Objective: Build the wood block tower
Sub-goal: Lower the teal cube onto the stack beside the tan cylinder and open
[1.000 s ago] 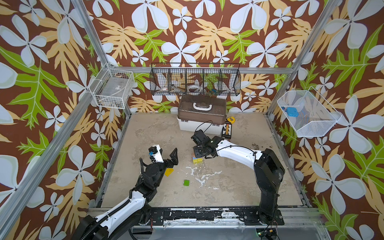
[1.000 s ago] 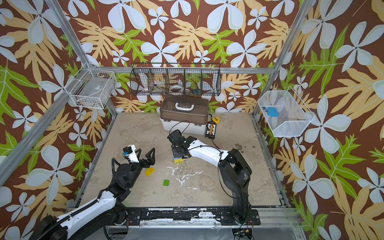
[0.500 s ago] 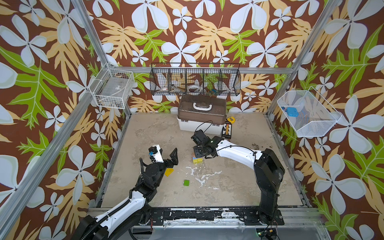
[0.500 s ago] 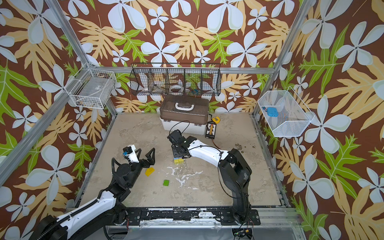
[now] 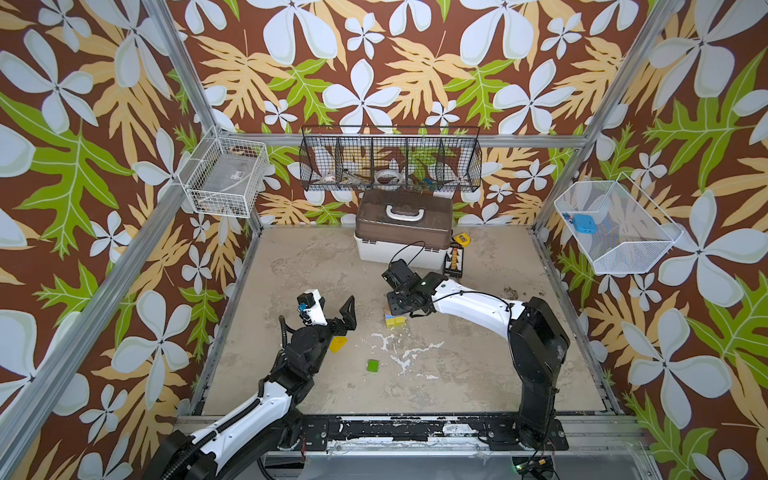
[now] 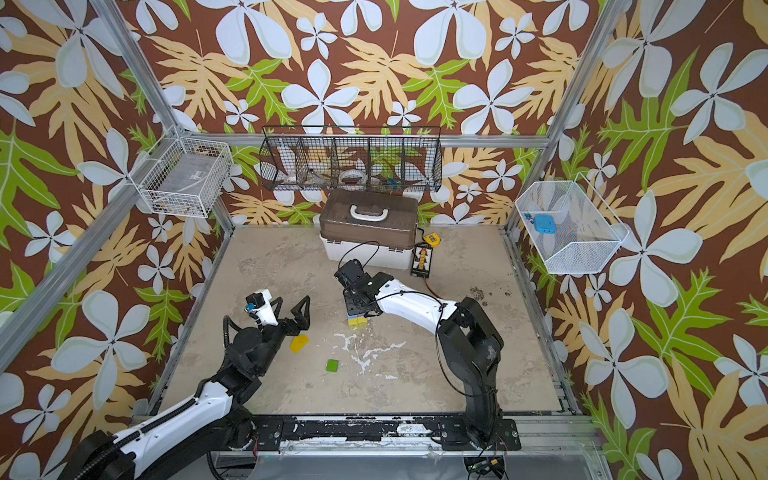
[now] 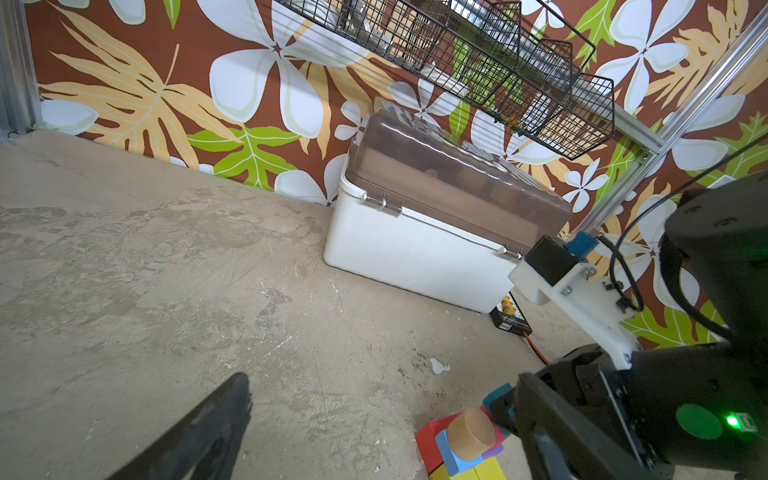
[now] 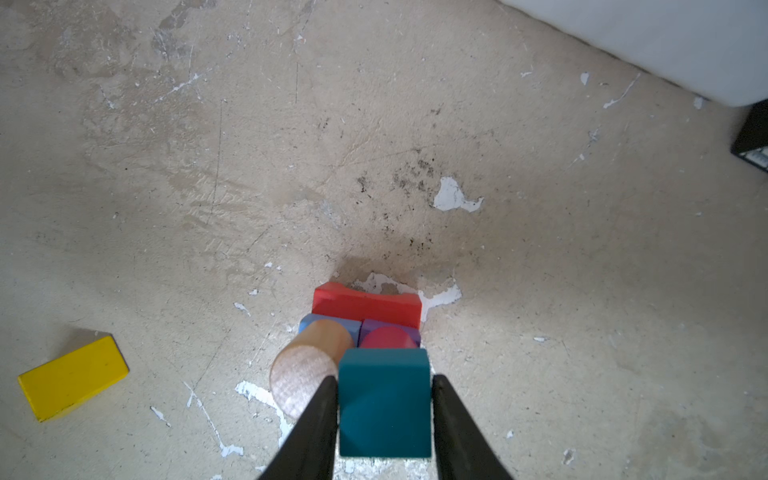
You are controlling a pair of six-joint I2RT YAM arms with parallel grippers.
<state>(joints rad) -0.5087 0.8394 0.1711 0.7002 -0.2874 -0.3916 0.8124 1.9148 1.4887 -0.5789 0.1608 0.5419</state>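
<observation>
**A:** How does the wood block tower (image 5: 394,319) look?

**B:** It is a stubby multicolour stack standing right under the right gripper (image 8: 384,379). There are yellow blocks (image 7: 473,471) at the base and a red arch (image 8: 365,304) against the side beyond the fingertips. A blue block (image 8: 330,323) and a purple block (image 8: 392,327) carry a tan cylinder (image 8: 309,368) and a pink cylinder (image 8: 388,338). A teal cube (image 8: 384,403) sits on top.

**A:** Is the cube gripped?

**B:** The fingers (image 8: 316,428) flank its two sides. I cannot tell whether they press it or stand a hair off.

**A:** And its axis?

**B:** Upright, in line with the gripper's reach. The arch's long side runs parallel to the line between the fingertips.

**A:** What about the left gripper (image 6: 289,316)?

**B:** It is spread wide and holds nothing, well aside from the tower. A yellow wedge (image 6: 299,344) lies just by the base of its fingers and a green block (image 6: 332,365) farther off.
</observation>
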